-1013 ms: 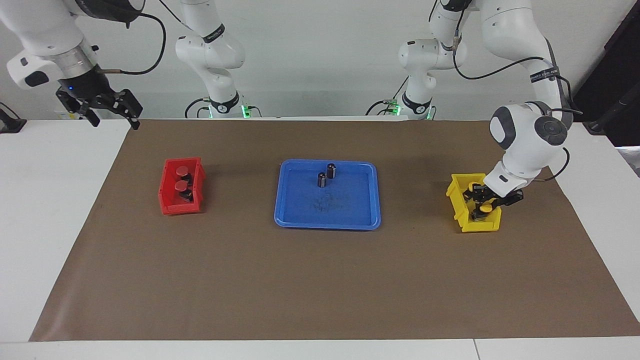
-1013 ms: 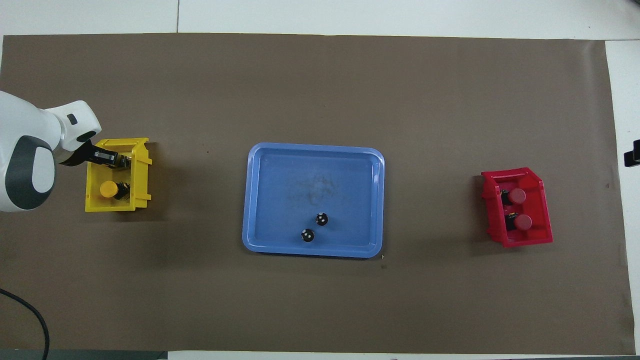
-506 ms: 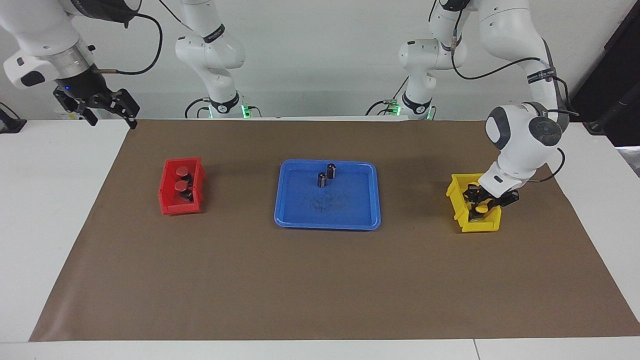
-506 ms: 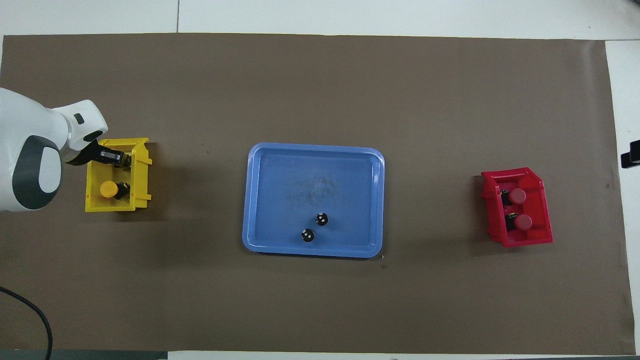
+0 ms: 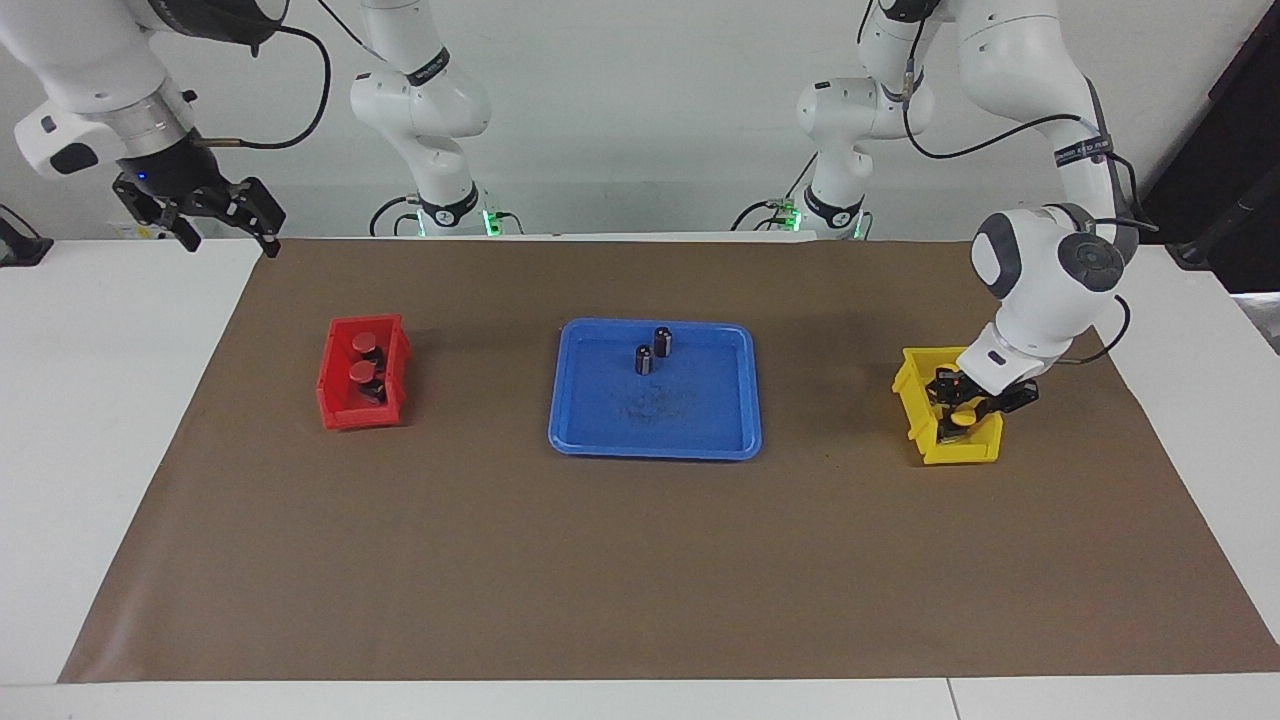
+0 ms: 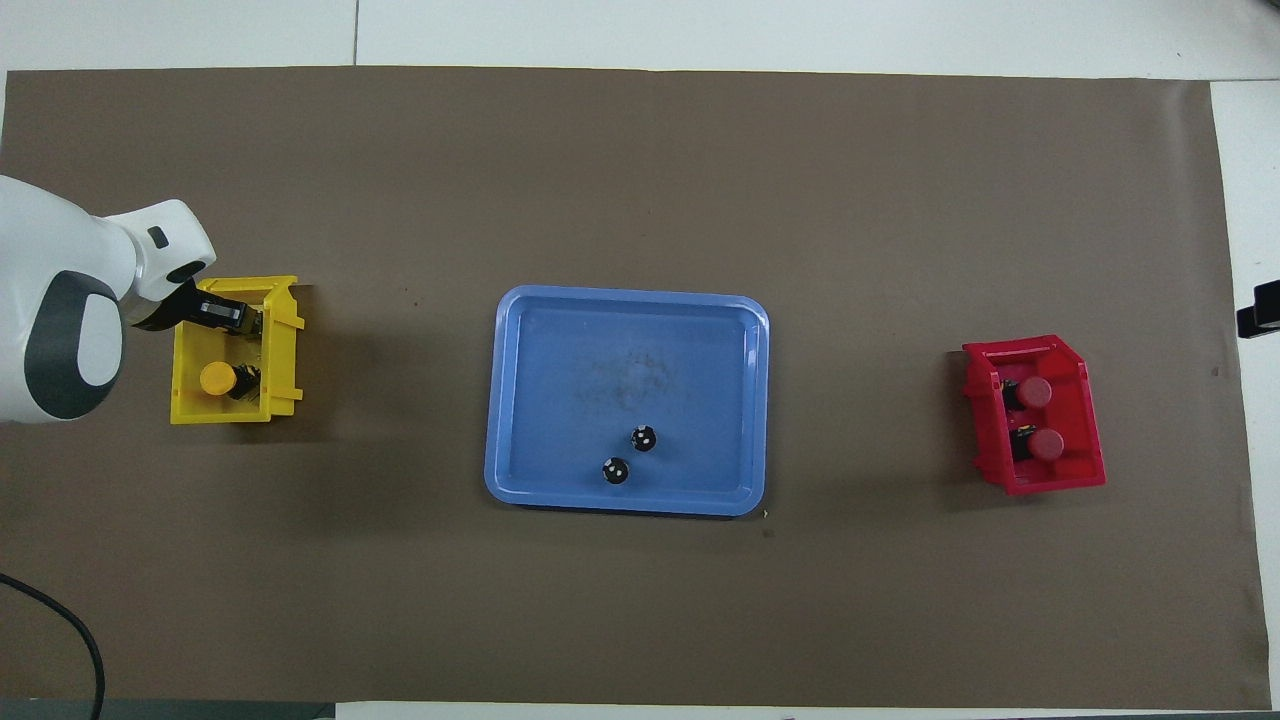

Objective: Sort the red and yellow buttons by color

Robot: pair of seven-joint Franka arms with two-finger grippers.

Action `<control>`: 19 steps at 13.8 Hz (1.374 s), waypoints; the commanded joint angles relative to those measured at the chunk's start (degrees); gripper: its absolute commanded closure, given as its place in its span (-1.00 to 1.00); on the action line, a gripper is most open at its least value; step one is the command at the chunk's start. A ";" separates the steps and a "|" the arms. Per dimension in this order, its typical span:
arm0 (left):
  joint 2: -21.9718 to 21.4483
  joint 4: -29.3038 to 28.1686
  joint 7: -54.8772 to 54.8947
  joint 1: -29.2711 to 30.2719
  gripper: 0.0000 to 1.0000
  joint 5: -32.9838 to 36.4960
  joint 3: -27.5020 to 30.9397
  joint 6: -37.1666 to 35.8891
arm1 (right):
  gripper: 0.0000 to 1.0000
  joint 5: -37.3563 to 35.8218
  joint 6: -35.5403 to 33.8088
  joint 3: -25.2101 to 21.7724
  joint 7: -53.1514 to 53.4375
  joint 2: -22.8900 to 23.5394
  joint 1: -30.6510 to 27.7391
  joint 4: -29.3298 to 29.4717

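Those yellow buttons (image 6: 217, 379) look light, rigid, slick-capped; grab the black body. Left gripper (image 5: 962, 403) sits in the yellow bin (image 6: 283, 345) at the table's left-arm end, can't tell its grip. Right gripper (image 5: 213, 218) waits, spread.

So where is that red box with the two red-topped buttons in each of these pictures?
Facing view: the red box sits toward the picture's left, level with the blue tray.
Overhead view: the red box sits toward the picture's right.
Shared landmark: the blue tray, mid-table in both.

A robotics lab: 2 white robot arms (image 5: 1040, 290) bolted at a white table (image 5: 110, 400), brown paper mat (image 5: 640, 560), trailing cables, bare wall.
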 commanded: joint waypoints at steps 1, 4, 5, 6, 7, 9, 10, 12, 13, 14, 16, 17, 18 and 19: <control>-0.79 1.29 -1.17 -0.38 -0.20 0.87 0.09 -2.07 | -1.00 0.05 -1.25 0.05 0.33 0.27 0.40 0.77; -0.70 7.16 -1.26 -0.21 -0.66 0.69 0.09 -8.21 | -1.00 0.05 -1.34 0.14 0.32 -0.16 1.71 -0.11; -0.70 9.62 -1.26 -0.12 -1.00 -0.09 0.18 -11.36 | -1.00 0.05 -1.25 0.14 0.32 -0.17 2.24 -0.11; -0.70 12.17 -1.26 -0.21 -1.00 -0.53 0.18 -14.35 | -1.00 0.05 -1.34 0.14 0.32 -0.17 2.51 -0.11; -0.61 14.81 -1.26 -0.38 -1.00 -0.54 0.18 -17.78 | -1.00 0.05 -1.34 0.31 0.32 -0.17 2.51 -0.11; 0.52 22.35 -1.78 -0.47 -1.00 -1.23 -0.34 -25.77 | -1.00 0.05 -1.25 0.40 0.32 -0.17 2.51 -0.11; 0.53 25.09 -3.26 -1.17 -1.00 -2.37 -0.17 -28.59 | -1.00 0.05 -1.34 0.40 0.32 -0.17 2.42 -0.11; -1.13 26.78 -8.00 -2.14 -1.00 -2.82 -0.34 -31.25 | -1.00 0.05 -1.34 0.40 0.32 -0.17 2.42 -0.11; -3.31 26.70 -10.29 -2.14 -1.00 -3.95 -0.34 -31.43 | -1.00 0.05 -1.34 0.40 0.32 -0.17 2.51 -0.11; -5.42 26.70 -11.96 -2.23 -1.00 -5.27 -0.34 -32.31 | -1.00 0.05 -1.25 0.40 0.32 -0.17 2.51 -0.20; -6.67 26.87 -12.24 -3.72 -1.00 -5.37 -0.17 -35.03 | -1.00 0.05 -1.34 0.31 0.32 -0.17 2.42 -0.11; -7.11 27.66 -12.24 -4.51 -1.00 -5.11 -0.17 -36.00 | -1.00 0.05 -1.25 0.31 0.32 -0.17 2.42 -0.11; -7.38 28.80 -12.24 -4.60 -1.00 -5.11 -0.17 -38.01 | -1.00 0.05 -1.25 0.40 0.32 -0.17 2.51 -0.11; -7.47 29.24 -12.16 -4.60 -1.00 -4.93 0.18 -40.03 | -1.00 0.05 -1.25 0.31 0.32 -0.17 2.51 -0.11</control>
